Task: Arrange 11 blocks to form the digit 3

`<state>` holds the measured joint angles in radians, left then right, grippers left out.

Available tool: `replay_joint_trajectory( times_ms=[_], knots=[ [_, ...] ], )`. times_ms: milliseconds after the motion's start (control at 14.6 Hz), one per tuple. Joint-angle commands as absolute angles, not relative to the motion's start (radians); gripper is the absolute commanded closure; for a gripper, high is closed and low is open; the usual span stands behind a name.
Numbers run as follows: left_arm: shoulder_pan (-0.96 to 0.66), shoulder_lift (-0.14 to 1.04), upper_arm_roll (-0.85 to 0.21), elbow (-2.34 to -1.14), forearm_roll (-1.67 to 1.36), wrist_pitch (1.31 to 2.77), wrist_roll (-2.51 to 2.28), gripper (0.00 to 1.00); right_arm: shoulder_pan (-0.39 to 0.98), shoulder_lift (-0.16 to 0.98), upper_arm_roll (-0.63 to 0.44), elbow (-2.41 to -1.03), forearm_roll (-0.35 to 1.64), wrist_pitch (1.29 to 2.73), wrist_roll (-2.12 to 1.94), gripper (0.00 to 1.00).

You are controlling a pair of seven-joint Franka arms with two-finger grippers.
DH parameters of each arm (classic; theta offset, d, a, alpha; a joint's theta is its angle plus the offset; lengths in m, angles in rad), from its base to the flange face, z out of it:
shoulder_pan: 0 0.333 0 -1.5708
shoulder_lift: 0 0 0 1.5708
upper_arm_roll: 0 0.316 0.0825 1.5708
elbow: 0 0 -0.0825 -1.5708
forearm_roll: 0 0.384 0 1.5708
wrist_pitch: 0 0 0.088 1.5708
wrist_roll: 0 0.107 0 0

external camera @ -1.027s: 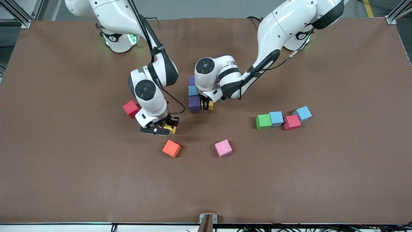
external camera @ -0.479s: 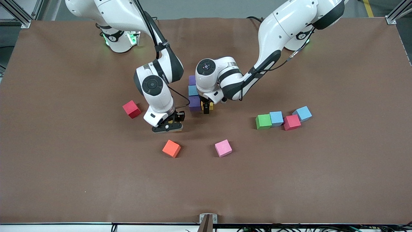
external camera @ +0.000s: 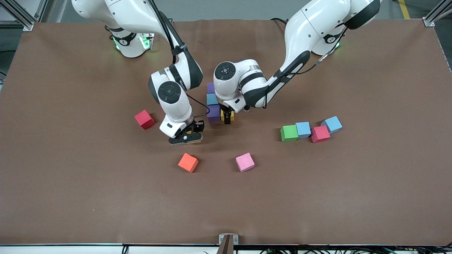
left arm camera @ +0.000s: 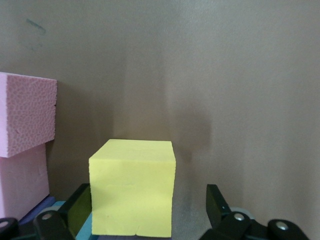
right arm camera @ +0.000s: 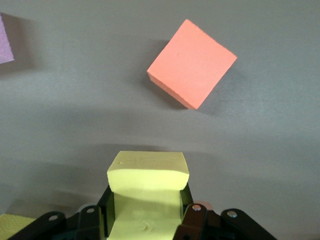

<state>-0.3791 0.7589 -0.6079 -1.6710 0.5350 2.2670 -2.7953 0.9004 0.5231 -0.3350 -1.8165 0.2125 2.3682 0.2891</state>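
A column of blocks stands mid-table: purple (external camera: 210, 87), light blue (external camera: 212, 99), purple (external camera: 213, 112). A yellow block (external camera: 222, 114) (left arm camera: 132, 187) sits beside the nearer purple one. My left gripper (external camera: 226, 118) (left arm camera: 146, 196) is open around it, with a gap at one finger (left arm camera: 216, 202). Two pink blocks (left arm camera: 25, 120) show beside it in the left wrist view. My right gripper (external camera: 186, 137) (right arm camera: 145, 202) is shut on a second yellow block (right arm camera: 147, 172), well above the table near the orange cube (external camera: 188, 162) (right arm camera: 192, 62).
Loose blocks lie on the brown mat: red (external camera: 144, 119) toward the right arm's end, pink (external camera: 244, 162) near the front. Green (external camera: 289, 133), light blue (external camera: 303, 129), deep pink (external camera: 320, 134) and light blue (external camera: 332, 124) cluster toward the left arm's end.
My left gripper has opened and let go of the yellow block beside the purple one. My right gripper has carried its yellow block a little toward the column.
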Motion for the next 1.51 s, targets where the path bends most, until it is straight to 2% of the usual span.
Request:
replay_joint_trajectory(
  times_ms=[0,274,548,959,1438],
  knots=[
    [-0.373,0.695,-0.617,-1.710,0.563,2.247,-2.997,0.00,0.929,0.535,-0.341,-1.806,0.241,2.372,0.278,0.99],
    [-0.287,0.652,-0.684,-1.729,0.506,2.224,-2.951,0.00,0.972,0.623,-0.341,-1.721,0.314,2.367,0.285,0.99],
    [-0.195,0.623,-0.692,-1.762,0.502,2.209,-2.944,0.00,0.992,0.658,-0.341,-1.666,0.322,2.359,0.340,0.99],
    [0.004,0.506,-0.693,-1.928,0.503,2.227,-2.872,0.00,1.006,0.660,-0.341,-1.670,0.322,2.327,0.373,0.99],
    [0.164,0.399,-0.692,-2.134,0.517,2.402,-2.741,0.00,1.015,0.673,-0.339,-1.674,0.322,2.303,0.414,0.99]
  ],
)
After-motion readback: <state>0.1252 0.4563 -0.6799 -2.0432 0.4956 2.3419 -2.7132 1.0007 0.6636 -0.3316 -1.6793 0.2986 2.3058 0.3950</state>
